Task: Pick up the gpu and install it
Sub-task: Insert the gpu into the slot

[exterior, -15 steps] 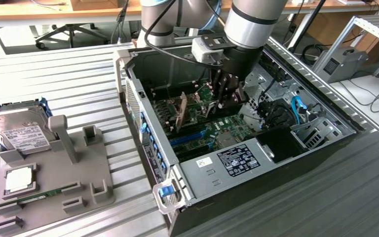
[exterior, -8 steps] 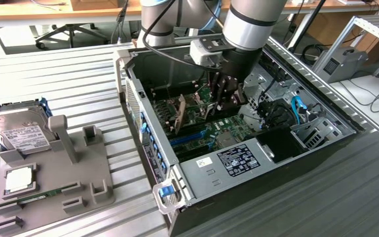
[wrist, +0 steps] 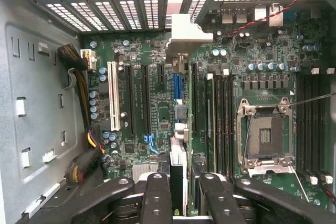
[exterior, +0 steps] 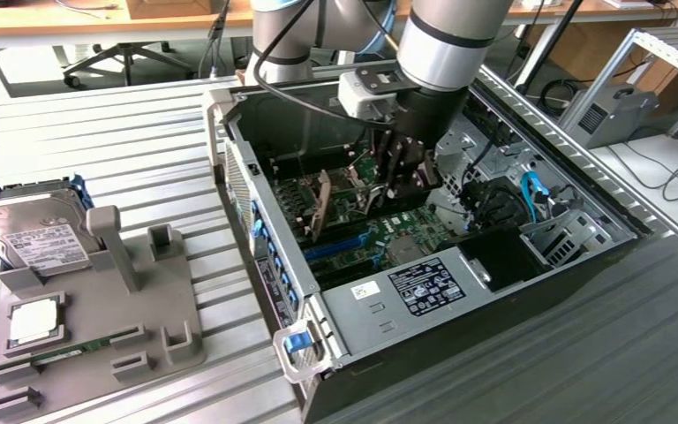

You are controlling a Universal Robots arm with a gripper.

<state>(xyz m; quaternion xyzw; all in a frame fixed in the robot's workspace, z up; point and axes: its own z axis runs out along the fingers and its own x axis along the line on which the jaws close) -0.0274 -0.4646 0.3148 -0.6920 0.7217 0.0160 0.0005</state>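
Green gpu (wrist: 180, 135): we see it edge-on as a thin card hanging over the motherboard (wrist: 157, 119), with its silver end bracket toward the slotted rear wall of the computer case (exterior: 433, 291).
Gripper (wrist: 185, 203): we read the jaws as closed on the gpu, one black finger (wrist: 156, 198) on each flat face, so the card's bottom edge stays free to meet a slot.
Card attitude: we judge it upright and parallel to the long black expansion slots (wrist: 144, 103). That alignment is what seating requires.
Card position: the gpu sits inside the case, just beside the short blue slot (wrist: 177, 87). We cannot tell whether its edge touches a slot or is still clear of it.
Arm: in the exterior view it reaches straight down through the open side of the case, which keeps the card vertical.
Processor socket (wrist: 265, 137): its retaining frame is open and empty, well apart from the card.
Grey holder (exterior: 116, 336): it stands outside the case at the exterior view's left and carries the hard drive (exterior: 33, 234) upright in its end bracket.
Task status: we judge the pick-up done and the installation not yet confirmed.
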